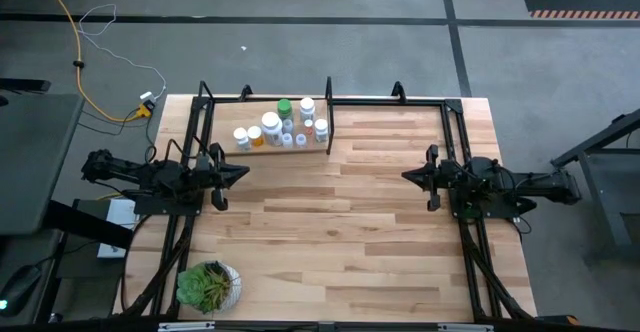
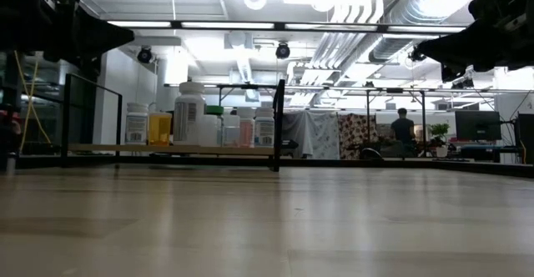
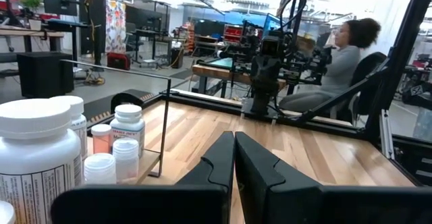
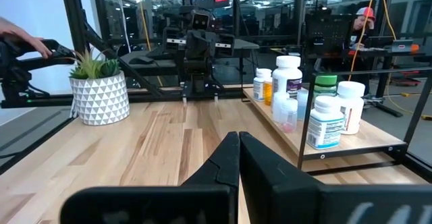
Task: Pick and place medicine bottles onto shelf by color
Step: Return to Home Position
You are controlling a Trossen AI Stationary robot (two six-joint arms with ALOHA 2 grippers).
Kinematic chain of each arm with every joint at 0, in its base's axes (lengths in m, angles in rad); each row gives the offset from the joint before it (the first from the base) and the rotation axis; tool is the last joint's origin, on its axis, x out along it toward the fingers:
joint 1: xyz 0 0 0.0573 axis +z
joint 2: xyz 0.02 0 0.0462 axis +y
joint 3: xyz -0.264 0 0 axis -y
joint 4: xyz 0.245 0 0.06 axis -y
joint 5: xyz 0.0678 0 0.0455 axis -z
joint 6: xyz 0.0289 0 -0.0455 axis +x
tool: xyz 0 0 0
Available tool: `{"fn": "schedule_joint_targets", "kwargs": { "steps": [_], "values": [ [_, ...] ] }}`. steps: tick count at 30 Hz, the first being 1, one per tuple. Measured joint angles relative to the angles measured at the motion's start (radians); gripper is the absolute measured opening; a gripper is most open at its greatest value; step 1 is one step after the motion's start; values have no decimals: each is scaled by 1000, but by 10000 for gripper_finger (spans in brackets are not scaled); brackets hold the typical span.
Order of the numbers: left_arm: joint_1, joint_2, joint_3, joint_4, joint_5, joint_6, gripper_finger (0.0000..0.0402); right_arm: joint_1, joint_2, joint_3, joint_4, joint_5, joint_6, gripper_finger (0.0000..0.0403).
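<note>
**Both arms drawn back, bottles standing on the shelf**

The left arm is lying folded and level at the counter's [image 1: 340,232] left edge. Its left pincer [image 1: 240,172] is pointing inward toward the middle and hanging clear above the wood. Its two fingers are pressing flat together with only a seam between them, gripping nothing. The right arm is mirroring that pose at the right edge. The right pincer [image 1: 408,176] is facing the left one, well apart from it, likewise closed tight and empty.

The bottles [image 1: 271,125] are all standing upright in a close cluster on the shelf [image 1: 265,149], which is sitting at the counter's far left side. A green bottle [image 1: 285,106] is standing at the cluster's far edge and an orange bottle [image 2: 159,128] among the white ones. A plant [image 1: 208,284] is sitting at the near left corner, well apart from the shelf.
</note>
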State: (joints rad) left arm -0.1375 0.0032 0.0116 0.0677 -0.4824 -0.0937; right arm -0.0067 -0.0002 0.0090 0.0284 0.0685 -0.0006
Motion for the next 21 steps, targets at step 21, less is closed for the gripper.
{"fn": "schedule_joint_targets", "kwargs": {
  "steps": [21],
  "values": [
    [0,0,0,10,0,0,3,0,14,0,1,0,0,0]
  ]
}}
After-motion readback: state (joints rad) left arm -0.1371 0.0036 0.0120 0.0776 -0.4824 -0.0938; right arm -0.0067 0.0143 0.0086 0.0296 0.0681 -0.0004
